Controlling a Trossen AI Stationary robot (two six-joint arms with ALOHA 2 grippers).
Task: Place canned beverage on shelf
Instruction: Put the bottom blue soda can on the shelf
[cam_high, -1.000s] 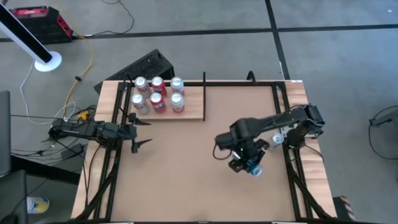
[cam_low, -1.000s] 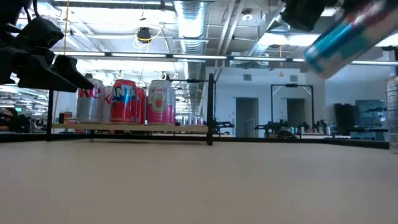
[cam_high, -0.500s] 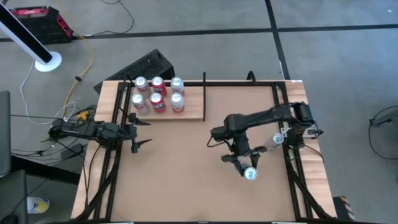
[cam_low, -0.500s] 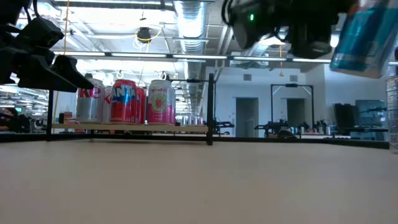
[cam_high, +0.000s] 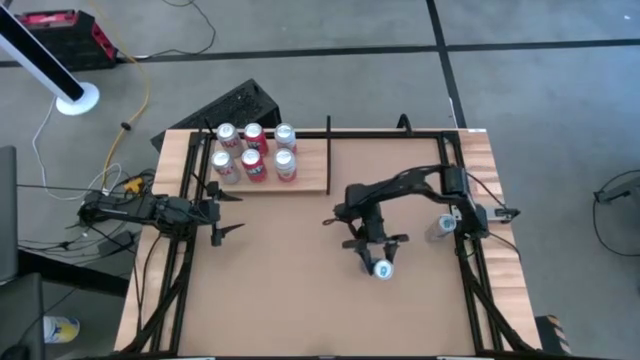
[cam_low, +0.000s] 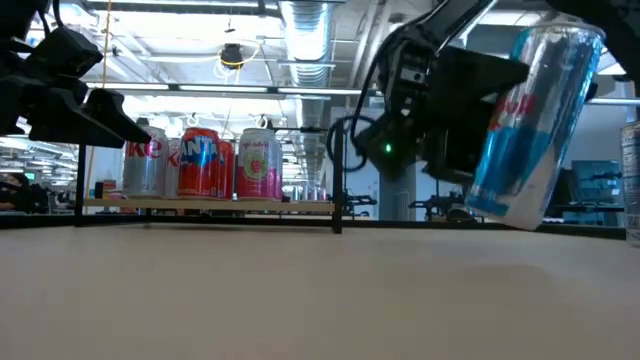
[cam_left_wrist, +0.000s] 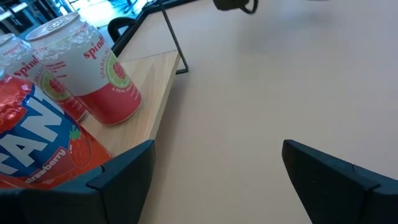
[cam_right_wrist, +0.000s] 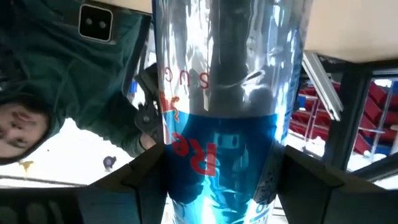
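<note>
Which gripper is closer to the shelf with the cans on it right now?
The left. The left gripper waits open just in front of the shelf, at its can end. The right gripper, holding the blue can, is farther off toward the table's middle.

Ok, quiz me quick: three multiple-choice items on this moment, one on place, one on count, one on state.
1. Where is the blue and silver can?
A. on the shelf
B. in the air over the table
C. lying on the table

2. How many cans stand on the shelf?
A. four
B. six
C. eight

3. How are the left gripper jaws?
A. open, empty
B. shut on a can
C. shut, empty

Answers:
1 B, the right gripper holds it clear of the tabletop.
2 B, two rows of three.
3 A, nothing sits between them.
</note>
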